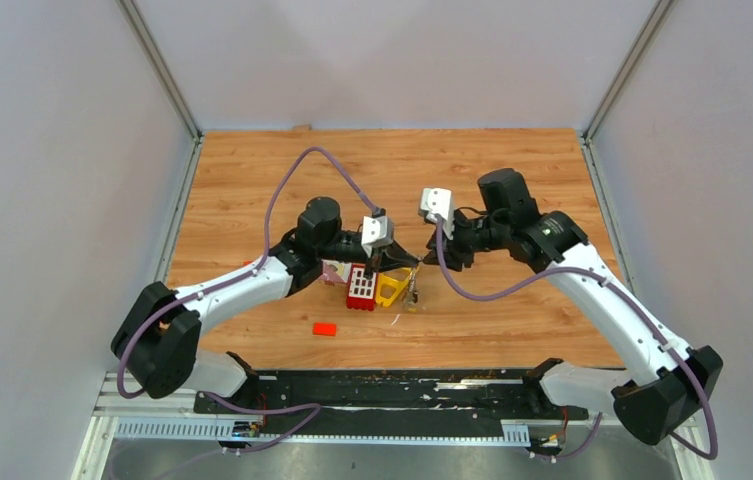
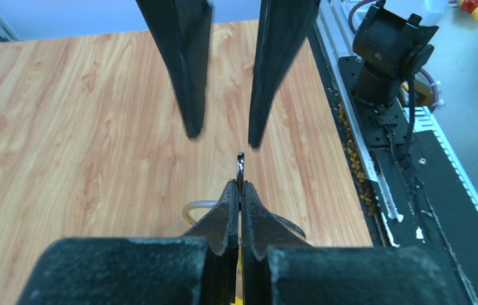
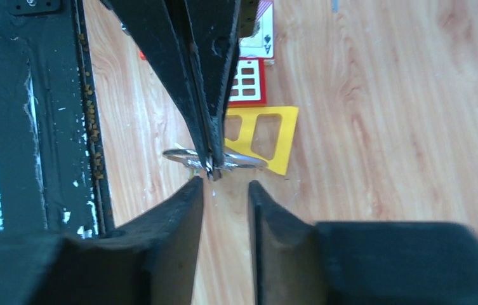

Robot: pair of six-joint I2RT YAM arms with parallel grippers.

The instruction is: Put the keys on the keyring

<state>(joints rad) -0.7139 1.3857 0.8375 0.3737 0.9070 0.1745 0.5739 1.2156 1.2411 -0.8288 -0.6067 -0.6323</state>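
The keyring (image 3: 247, 159), a thin silver wire ring, hangs above the table. My left gripper (image 2: 240, 185) is shut on it, and its edge (image 2: 240, 166) sticks up past the tips, with part of the loop (image 2: 197, 206) showing to the left. My right gripper (image 3: 223, 187) faces it tip to tip. It is open, just short of the ring, with nothing between its fingers. From above, the two grippers (image 1: 407, 264) (image 1: 433, 257) meet over the table's middle. Something small and thin dangles below them (image 1: 413, 296); I cannot tell whether it is one of the keys.
Under the grippers lie a yellow triangular frame (image 3: 273, 136), a red windowed block (image 3: 247, 81) and a playing card (image 3: 263, 35). A small red block (image 1: 325, 328) sits loose toward the front. The black rail (image 1: 392, 385) runs along the near table edge.
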